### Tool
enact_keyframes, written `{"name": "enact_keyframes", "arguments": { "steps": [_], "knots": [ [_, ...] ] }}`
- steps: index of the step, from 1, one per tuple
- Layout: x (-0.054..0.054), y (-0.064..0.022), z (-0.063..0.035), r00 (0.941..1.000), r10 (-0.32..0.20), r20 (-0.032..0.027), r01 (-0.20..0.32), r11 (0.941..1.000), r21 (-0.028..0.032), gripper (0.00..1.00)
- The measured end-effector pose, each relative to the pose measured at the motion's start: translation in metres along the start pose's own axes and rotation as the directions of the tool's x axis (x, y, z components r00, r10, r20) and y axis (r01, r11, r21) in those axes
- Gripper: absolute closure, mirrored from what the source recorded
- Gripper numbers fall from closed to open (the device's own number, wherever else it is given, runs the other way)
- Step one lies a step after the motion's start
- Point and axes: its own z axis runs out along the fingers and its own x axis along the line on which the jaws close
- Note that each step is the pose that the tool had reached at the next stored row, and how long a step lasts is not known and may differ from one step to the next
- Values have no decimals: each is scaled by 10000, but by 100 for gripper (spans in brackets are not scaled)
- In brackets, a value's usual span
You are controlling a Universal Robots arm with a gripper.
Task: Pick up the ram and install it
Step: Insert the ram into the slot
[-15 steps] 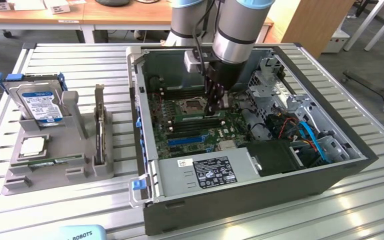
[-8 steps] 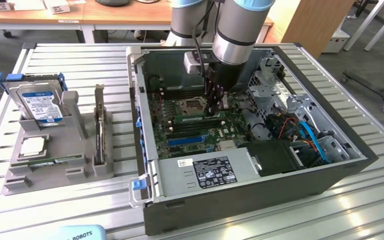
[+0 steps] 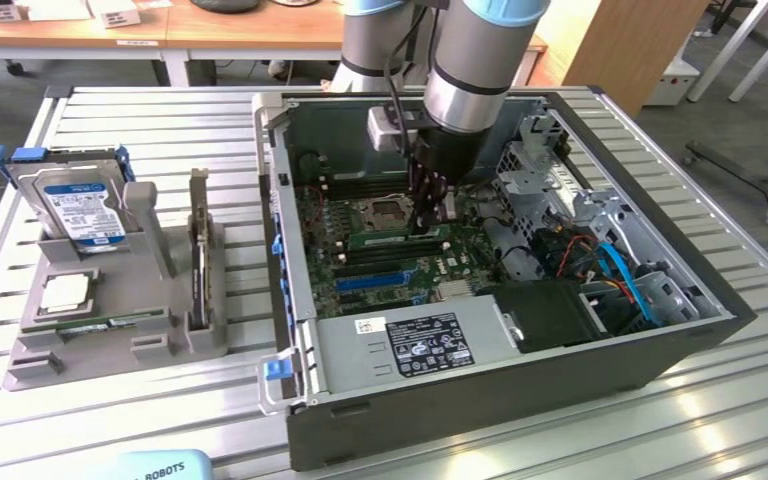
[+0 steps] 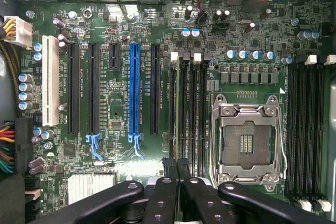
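The hand (image 3: 424, 228) (image 4: 176, 165) is hanging over the motherboard's slots (image 4: 191, 114), fingers pressed together. A ram (image 3: 97, 323) is lying in the holder (image 3: 37, 352) on the tabletop (image 3: 157, 130).

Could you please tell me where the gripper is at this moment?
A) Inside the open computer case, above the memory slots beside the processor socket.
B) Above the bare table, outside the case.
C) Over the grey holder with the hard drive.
A: the gripper, shut, reaches down into the computer case and sits over the memory slots next to the processor socket.
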Motion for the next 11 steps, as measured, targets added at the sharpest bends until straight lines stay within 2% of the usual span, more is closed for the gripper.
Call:
{"name": "enact_keyframes", "arguments": {
  "steps": [11],
  "knots": [
    [0,-1,28,10000,-57,1,57,10000,-1,88]
  ]
}}
